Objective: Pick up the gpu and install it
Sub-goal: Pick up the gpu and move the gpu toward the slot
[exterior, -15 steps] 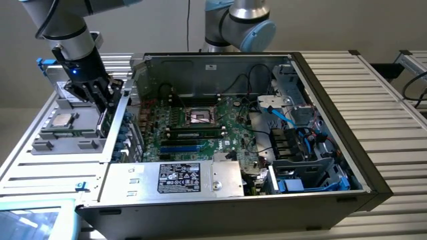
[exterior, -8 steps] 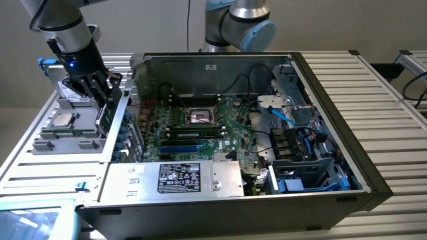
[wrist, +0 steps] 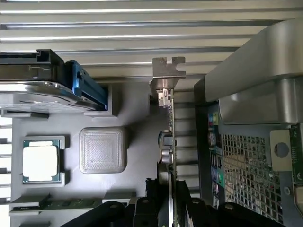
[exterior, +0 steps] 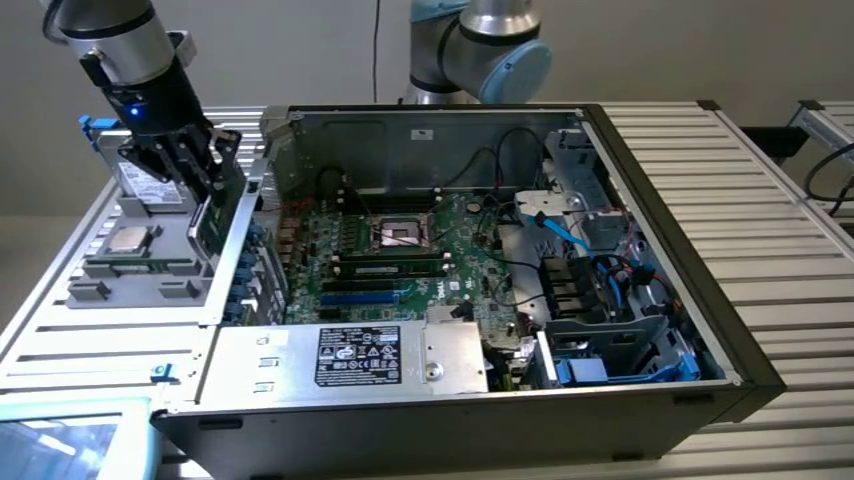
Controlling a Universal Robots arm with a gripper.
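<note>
My gripper [exterior: 200,190] hangs over the grey parts tray [exterior: 100,292], at the exterior view's left of the open computer case [exterior: 694,330]. It is shut on the gpu [exterior: 210,230], a thin dark card held upright below the fingers, just outside the case's side wall. The wrist view has the gpu [wrist: 171,142] edge-on, its silver metal bracket [wrist: 167,71] at the far end. The black fingers [wrist: 147,210] clamp it from both sides, and the card hangs above the tray beside the case's rear panel [wrist: 246,179].
The tray holds a square silver processor chip [exterior: 130,238] [wrist: 41,161], a memory stick [exterior: 150,265] and a drive in a blue bracket [wrist: 85,87]. Inside the case lie the green motherboard [exterior: 387,265], cables [exterior: 574,250] and a silver power supply [exterior: 354,357]. Slatted metal table [exterior: 761,200] surrounds everything.
</note>
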